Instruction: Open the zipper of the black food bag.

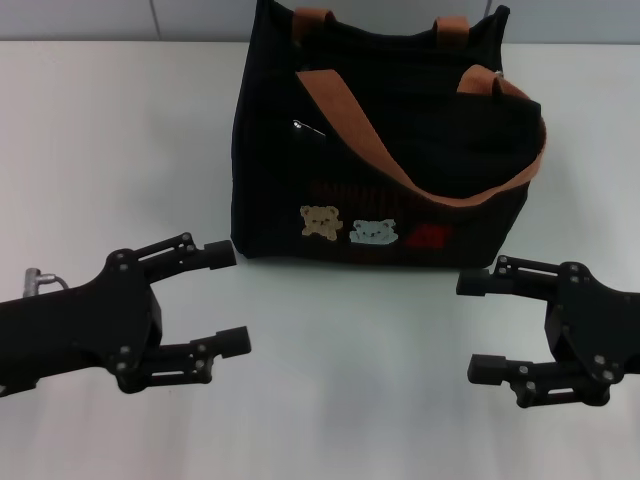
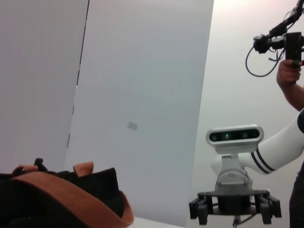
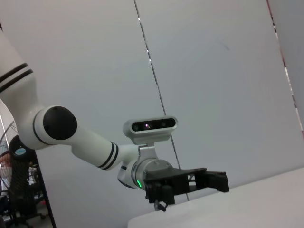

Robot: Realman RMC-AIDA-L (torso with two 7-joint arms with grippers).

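Both grippers, left gripper [image 1: 225, 300] and right gripper [image 1: 478, 325], hover with fingers apart short of the black food bag [image 1: 385, 150]; unbraced, its soft top could drag when the zipper [image 1: 310, 127] is pulled

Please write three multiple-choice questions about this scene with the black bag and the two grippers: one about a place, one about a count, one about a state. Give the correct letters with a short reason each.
1. Where do the grippers stand relative to the black food bag?
A. Both inside the bag
B. Both in front of it, nearer the robot, apart from it
C. Both behind it

2. How many bear patches show on the bag's front?
A. One
B. Two
C. Four

3. What is the state of the two grippers?
A. Both open and empty
B. Both shut on a strap
C. Left shut, right open

Answers:
1 B: the left gripper and right gripper hover over the white table, touching nothing.
2 B: one tan bear patch and one pale-blue bear patch.
3 A: each pair of fingers is spread, with nothing between.
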